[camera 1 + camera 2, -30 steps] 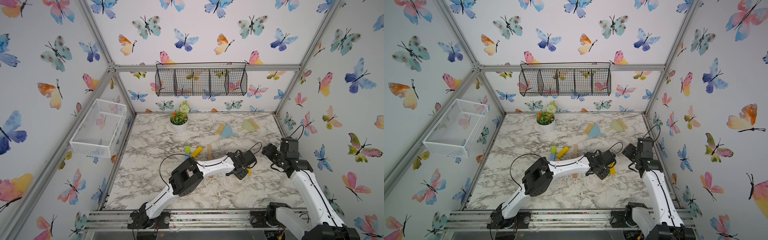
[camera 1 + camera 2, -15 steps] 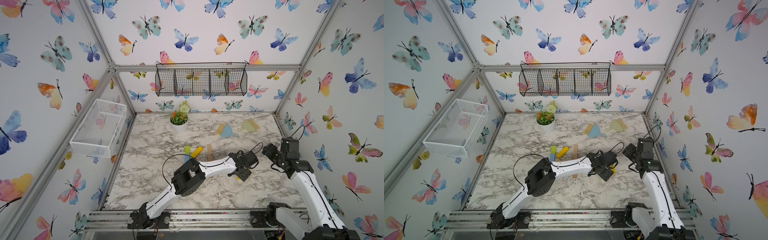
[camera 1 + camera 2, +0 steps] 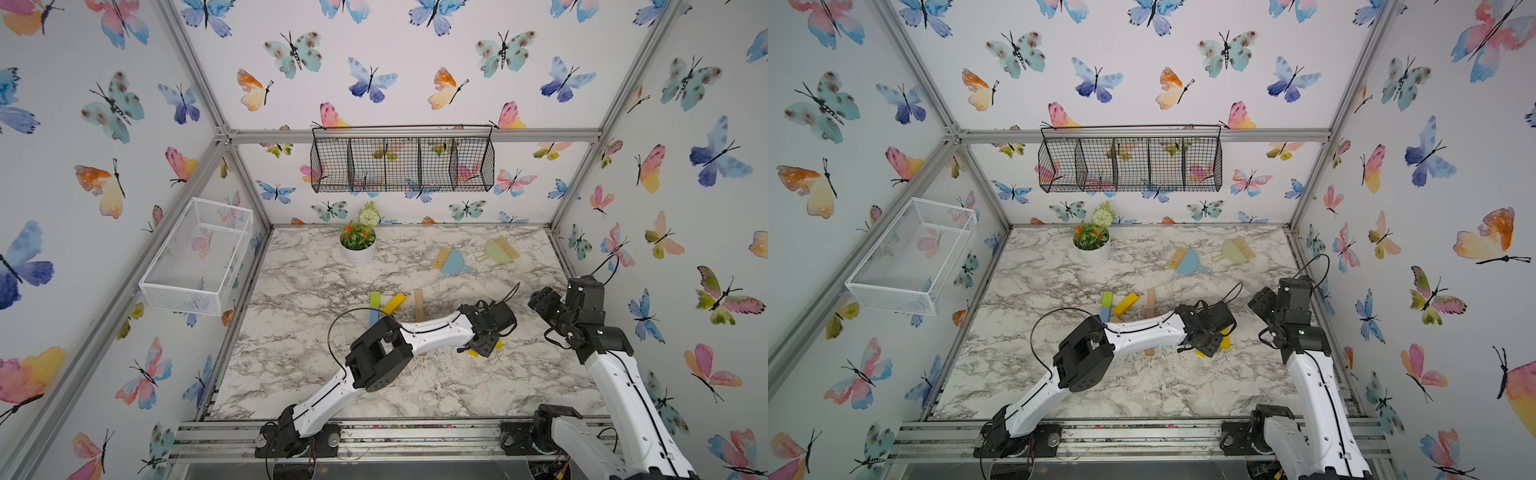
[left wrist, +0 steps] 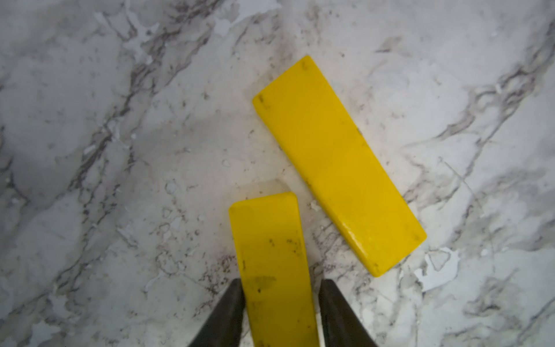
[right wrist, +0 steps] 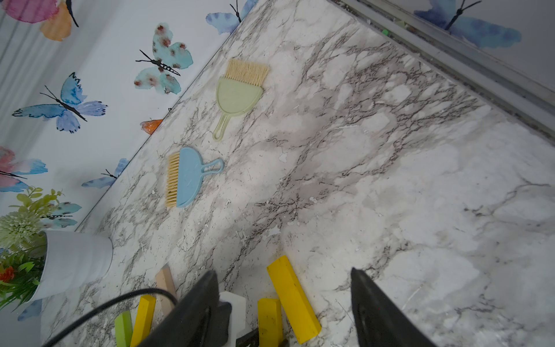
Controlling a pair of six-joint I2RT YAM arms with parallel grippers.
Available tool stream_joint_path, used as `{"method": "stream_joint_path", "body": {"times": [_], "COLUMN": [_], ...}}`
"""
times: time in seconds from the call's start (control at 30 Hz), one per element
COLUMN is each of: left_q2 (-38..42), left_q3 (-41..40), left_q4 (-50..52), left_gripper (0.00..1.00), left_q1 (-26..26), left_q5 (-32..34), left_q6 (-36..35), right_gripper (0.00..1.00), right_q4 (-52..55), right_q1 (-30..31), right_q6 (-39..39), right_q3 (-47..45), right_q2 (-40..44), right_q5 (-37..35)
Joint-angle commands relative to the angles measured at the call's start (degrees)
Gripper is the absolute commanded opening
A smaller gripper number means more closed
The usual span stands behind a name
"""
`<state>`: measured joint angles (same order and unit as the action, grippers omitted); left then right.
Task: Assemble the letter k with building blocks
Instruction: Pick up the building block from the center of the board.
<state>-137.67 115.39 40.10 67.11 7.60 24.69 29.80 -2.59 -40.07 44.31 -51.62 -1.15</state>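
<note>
Two yellow building blocks lie right of centre on the marble table; in the left wrist view the nearer one runs between my left gripper's fingers, which sit against its long sides, shut on it. The other yellow block lies slanted just beside it, apart. In a top view the left gripper points down and hides most of both. A lime-green block, a third yellow block, a light-blue block and a tan-wood block lie mid-table. My right gripper hangs open and empty to the right.
A white flower pot, a blue hand brush and a green hand brush stand along the back. A white wire basket hangs on the left wall, a black wire basket on the back wall.
My left gripper's jaws widened, then closed in on the yellow block, and the arm shifted slightly. The right arm has moved slightly too.
</note>
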Motion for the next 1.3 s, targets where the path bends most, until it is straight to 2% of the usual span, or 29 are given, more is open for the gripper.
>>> {"method": "stream_joint_path", "body": {"times": [0.0,0.1,0.23,0.37,0.5,0.67,0.83,1.27], "left_q2": [-1.26,-1.11,-0.98,0.21,4.12,9.70,13.29,13.47], "left_q3": [0.88,0.82,0.61,-0.72,-3.70,-7.58,-10.99,-14.30], "left_q4": [3.54,4.45,4.64,4.54,2.34,-1.67,-5.58,-7.99], "left_gripper": [0.32,0.23,0.19,0.15,0.15,0.16,0.17,0.18], "left_q1": [-0.36,-0.57,-1.04,-1.65,-3.20,-6.45,-8.95,-15.03], "left_q5": [1.56,2.42,2.38,5.06,5.34,1.20,-0.30,-6.61], "left_q6": [-0.35,-2.00,-6.21,-13.23,-18.42,-22.72,-27.01,-28.81], "right_gripper": [0.71,0.71,0.71,0.71,0.71,0.70,0.70,0.69], "right_q4": [1.10,1.12,0.83,0.57,-1.53,-5.61,-6.91,-9.03], "right_q1": [-0.22,-0.16,-0.21,-0.22,-0.22,-0.22,-0.22,-0.22], "right_q6": [-0.62,-0.61,-0.53,-0.36,-0.13,2.01,5.10,6.10], "right_q3": [0.26,0.16,0.07,-0.17,-1.49,-4.11,-4.74,-5.73], "right_q2": [-0.22,-0.24,-0.33,-0.59,-0.89,-2.23,-3.14,-6.17], "right_q5": [-0.69,-0.61,-0.39,-0.01,2.38,8.40,11.47,13.42]}}
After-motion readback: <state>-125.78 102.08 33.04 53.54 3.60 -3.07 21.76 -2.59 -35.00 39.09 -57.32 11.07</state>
